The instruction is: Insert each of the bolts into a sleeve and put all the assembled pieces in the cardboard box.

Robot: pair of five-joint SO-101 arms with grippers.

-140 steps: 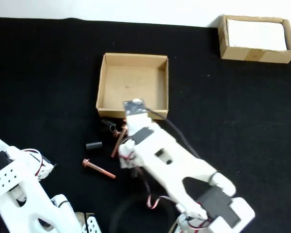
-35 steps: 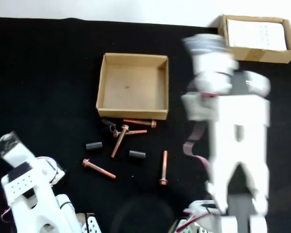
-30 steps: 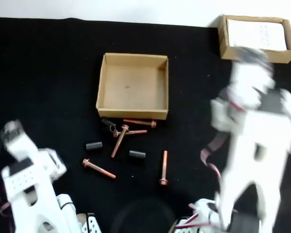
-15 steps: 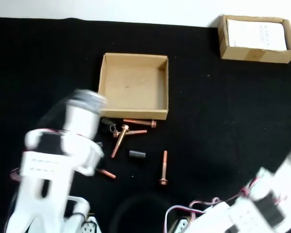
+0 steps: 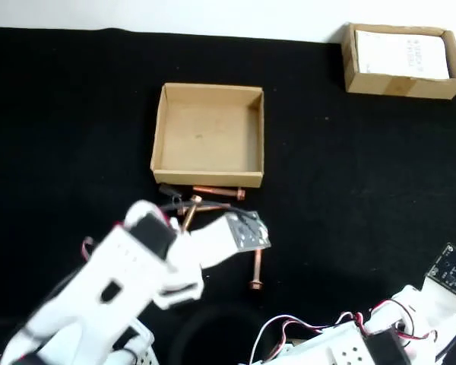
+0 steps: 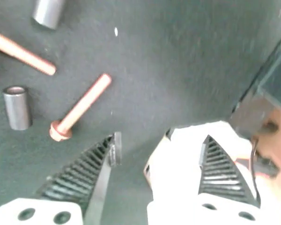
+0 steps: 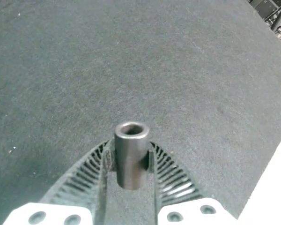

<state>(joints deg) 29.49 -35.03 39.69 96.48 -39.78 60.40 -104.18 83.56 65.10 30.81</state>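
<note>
I'm after a bolt [image 6: 79,108] with the left gripper [image 6: 159,145], which hangs over the loose parts just off the near wall of the cardboard box [image 5: 207,179]. Its jaws stand wide apart, holding nothing and touching nothing. The bolt lies flat on the black cloth [image 5: 76,114] just beside the dark jaw, not between the 2.

To do this well, I judge I should shift across until the shank sits between the jaws and turn the wrist to cross it squarely. I'd then pinch close to the head, so the plain end sticks out free for sliding in. A loose sleeve [image 6: 16,107] lies near the bolt's head, so I'd come down clear of it.

The right gripper [image 7: 130,161], well apart from the box off its near right corner, is clamped on the other sleeve [image 7: 131,136], with the bore open at the far end.
</note>
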